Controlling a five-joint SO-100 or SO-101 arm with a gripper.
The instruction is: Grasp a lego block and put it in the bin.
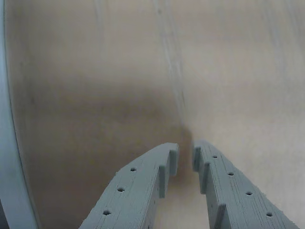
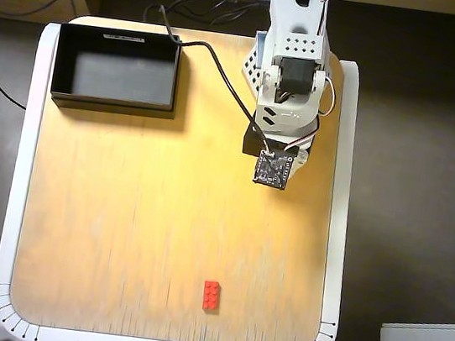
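Wrist view: gripper (image 1: 185,153) nearly closed (empty) over bare table (image 1: 95,95), arm folded back near its base.

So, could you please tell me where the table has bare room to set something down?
The widest bare wood lies between the bin at top left and the lego block near the bottom edge, in the overhead view. The left side is free too. The upper right is crowded by the arm and its cable.
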